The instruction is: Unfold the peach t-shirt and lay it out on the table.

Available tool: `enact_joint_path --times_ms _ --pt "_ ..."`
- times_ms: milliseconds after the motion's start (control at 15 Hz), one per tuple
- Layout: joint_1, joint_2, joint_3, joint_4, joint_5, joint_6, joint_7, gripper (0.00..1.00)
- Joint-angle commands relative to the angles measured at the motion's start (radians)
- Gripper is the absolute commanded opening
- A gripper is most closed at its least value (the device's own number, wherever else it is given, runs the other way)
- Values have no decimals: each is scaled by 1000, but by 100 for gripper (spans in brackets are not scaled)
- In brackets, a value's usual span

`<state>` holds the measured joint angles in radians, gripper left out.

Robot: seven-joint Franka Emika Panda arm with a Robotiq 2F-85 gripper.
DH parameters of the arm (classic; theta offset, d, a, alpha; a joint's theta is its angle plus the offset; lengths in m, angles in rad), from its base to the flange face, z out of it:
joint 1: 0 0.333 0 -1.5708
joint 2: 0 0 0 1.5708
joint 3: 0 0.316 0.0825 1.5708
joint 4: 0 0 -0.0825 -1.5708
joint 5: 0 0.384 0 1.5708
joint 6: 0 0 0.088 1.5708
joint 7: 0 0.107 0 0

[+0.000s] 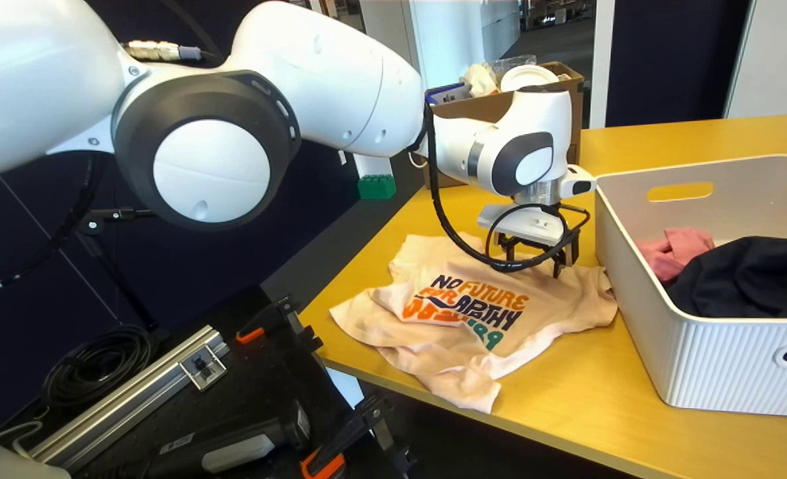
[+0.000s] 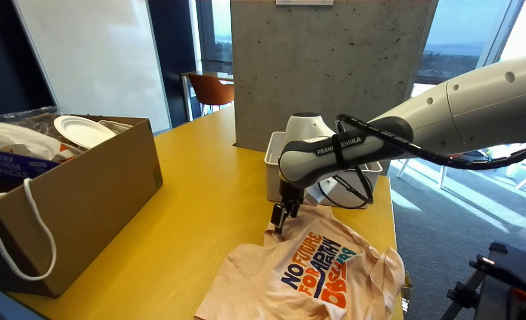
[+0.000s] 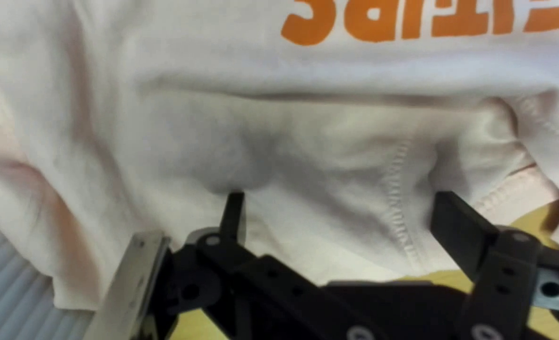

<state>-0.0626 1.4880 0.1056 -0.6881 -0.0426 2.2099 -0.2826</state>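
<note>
Gripper (image 3: 339, 200) w/ jaws apart at the peach t-shirt (image 1: 476, 316), I see it on the table (image 1: 566, 389), print up & mostly unfolded IMO, but folds nr the edge & rumples btwn the jaws need flattening.

In an exterior view the bottom edge cuts off part of the peach t-shirt (image 2: 300, 266).

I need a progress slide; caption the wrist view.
Open gripper over rumpled peach t-shirt, orange lettering cropped at the top.
</note>
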Motion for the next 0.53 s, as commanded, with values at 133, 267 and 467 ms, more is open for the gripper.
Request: enact_joint_path --times_ms 133,267,467 --pt "6 0 -14 -29 22 2 -22 100" --pt "13 0 -24 -17 15 -10 -10 100" --pt "21 -1 -33 -1 9 -27 -5 100"
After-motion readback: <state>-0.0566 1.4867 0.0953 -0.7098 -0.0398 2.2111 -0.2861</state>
